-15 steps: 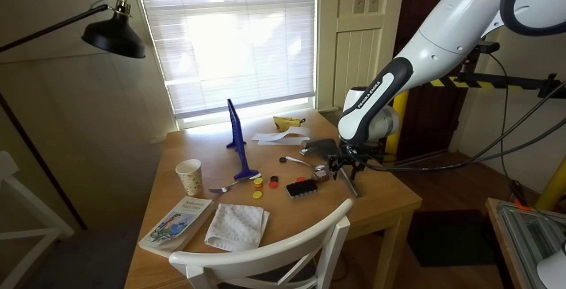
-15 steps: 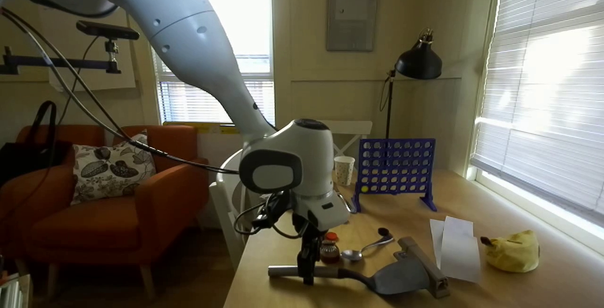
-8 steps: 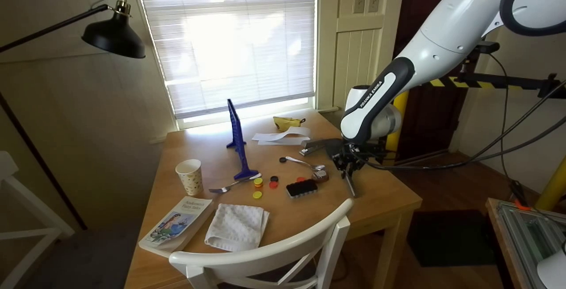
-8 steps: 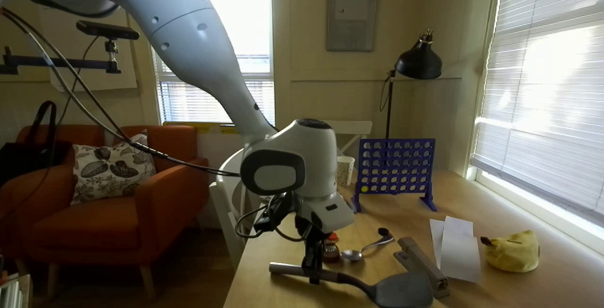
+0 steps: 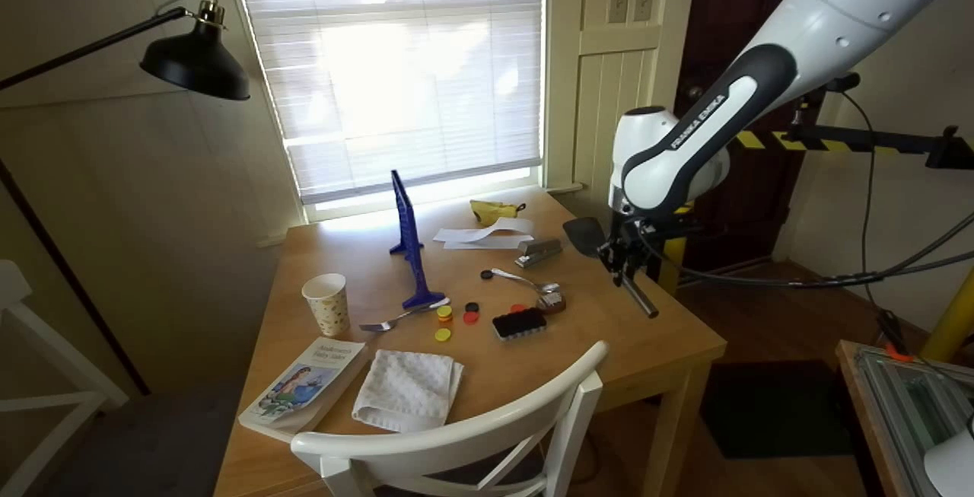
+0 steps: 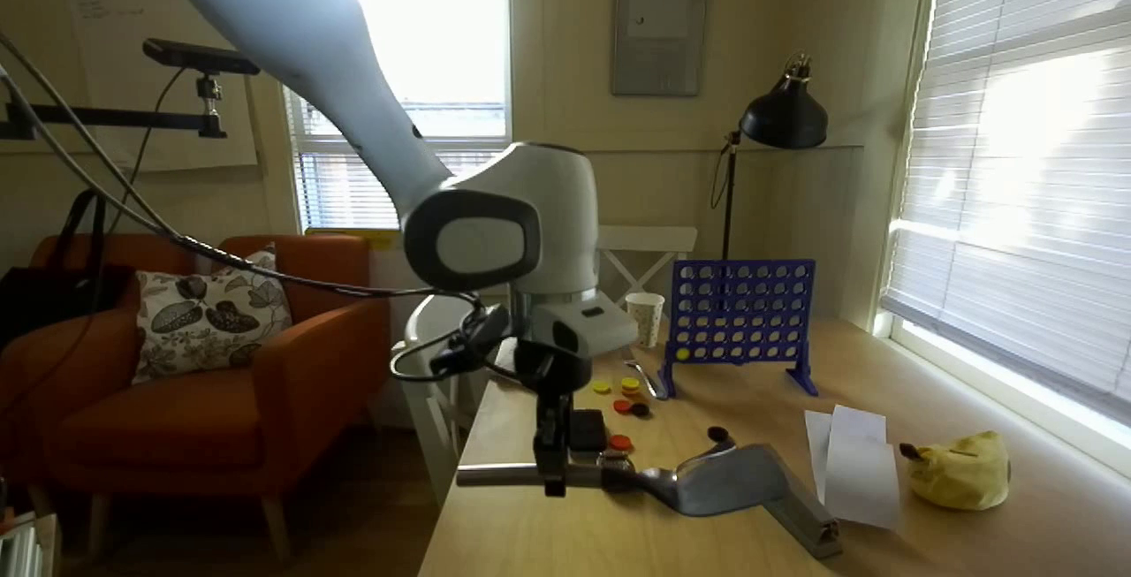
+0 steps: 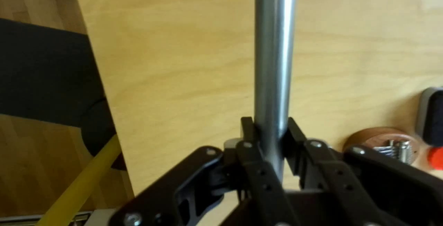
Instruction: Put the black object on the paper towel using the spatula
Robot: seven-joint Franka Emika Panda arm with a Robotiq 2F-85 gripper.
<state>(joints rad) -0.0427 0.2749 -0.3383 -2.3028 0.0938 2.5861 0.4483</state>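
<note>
Black eraser (image 5: 520, 325) spotted eight o'clock from the gripper (image 5: 621, 272) in an exterior view, spatula (image 6: 724, 482) clamped by its handle (image 7: 275, 63), prob so the blade (image 5: 584, 237) can be slid under.

Spatula (image 6: 723, 482) aloft (seemingly level)

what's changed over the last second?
In an exterior view, the gripper and the spatula it grips rose and shifted left; nothing was let go. The black object, folded white towel, stapler and cup stayed put.
</note>
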